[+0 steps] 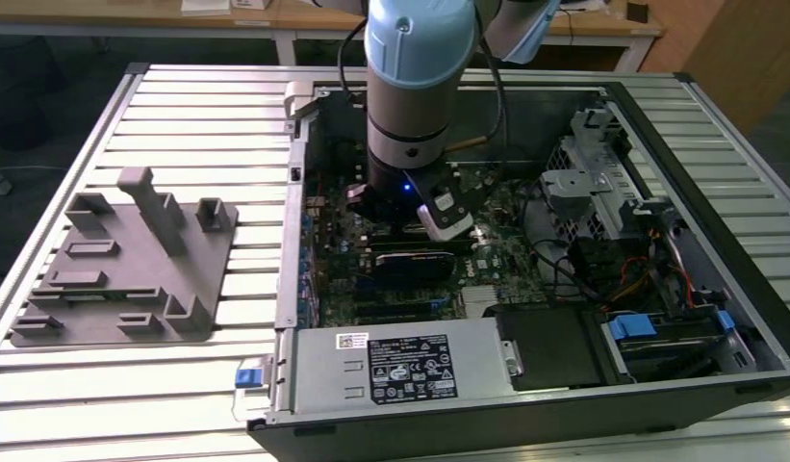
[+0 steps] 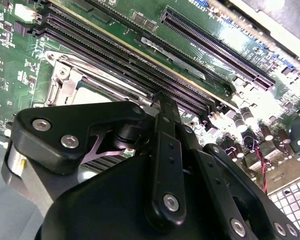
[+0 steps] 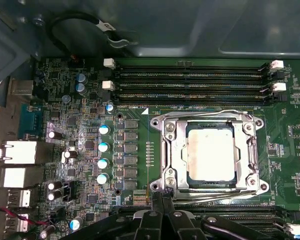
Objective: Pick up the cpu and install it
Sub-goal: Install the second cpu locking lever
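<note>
The cpu (image 3: 210,152), a flat square chip with a pale silvery top, lies inside the metal socket frame (image 3: 171,150) on the green motherboard. My gripper (image 3: 161,196) is shut with nothing between its fingers. Its tips hover just off one corner of the frame, beside the cpu and not over it. In the second wrist view the black gripper (image 2: 162,102) points down at the frame's (image 2: 60,75) edge beside the memory slots (image 2: 120,55). In the exterior view the arm (image 1: 414,87) reaches straight down into the open computer case (image 1: 651,115).
A grey fixture plate (image 1: 125,269) with raised blocks sits on the slatted table at the exterior view's left. Inside the case are the power supply (image 1: 395,366), drive bays (image 1: 600,183) and loose cables (image 1: 574,260). Capacitors (image 3: 104,150) and rear ports (image 3: 17,152) flank the socket.
</note>
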Tool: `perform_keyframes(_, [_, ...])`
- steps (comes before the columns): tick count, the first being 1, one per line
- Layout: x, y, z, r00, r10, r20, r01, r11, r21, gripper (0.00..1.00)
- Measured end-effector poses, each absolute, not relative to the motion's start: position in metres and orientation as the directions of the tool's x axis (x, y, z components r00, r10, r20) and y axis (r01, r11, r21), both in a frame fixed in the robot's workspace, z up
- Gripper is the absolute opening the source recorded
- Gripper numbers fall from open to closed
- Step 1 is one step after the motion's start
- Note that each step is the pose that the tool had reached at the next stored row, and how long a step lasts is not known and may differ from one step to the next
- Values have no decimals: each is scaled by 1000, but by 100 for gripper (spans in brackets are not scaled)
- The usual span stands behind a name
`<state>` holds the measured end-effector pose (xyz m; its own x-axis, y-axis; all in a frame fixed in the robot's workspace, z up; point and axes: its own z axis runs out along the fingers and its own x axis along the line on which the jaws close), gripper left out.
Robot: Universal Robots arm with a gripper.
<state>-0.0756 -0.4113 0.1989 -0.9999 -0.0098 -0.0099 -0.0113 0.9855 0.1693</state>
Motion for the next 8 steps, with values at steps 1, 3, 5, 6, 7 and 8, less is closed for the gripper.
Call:
perform_keyframes(1, [-76, -411, 199, -1000, -10, -10, -11, 985, 169, 11])
perform_keyframes(3, [-76, -411, 198, -1000, -10, -10, -11, 985, 169, 11])
perform_keyframes(5, [-76, -411, 197, -1000, -10, -10, -11, 986, 169, 11])
perform_keyframes(6, [-76, -411, 196, -1000, -10, -10, -11, 986, 169, 11])
perform_keyframes(7, [-76, -411, 196, -1000, -10, -10, -11, 986, 169, 11])
perform_keyframes(8, [-76, -411, 196, -1000, -10, -10, -11, 986, 169, 11])
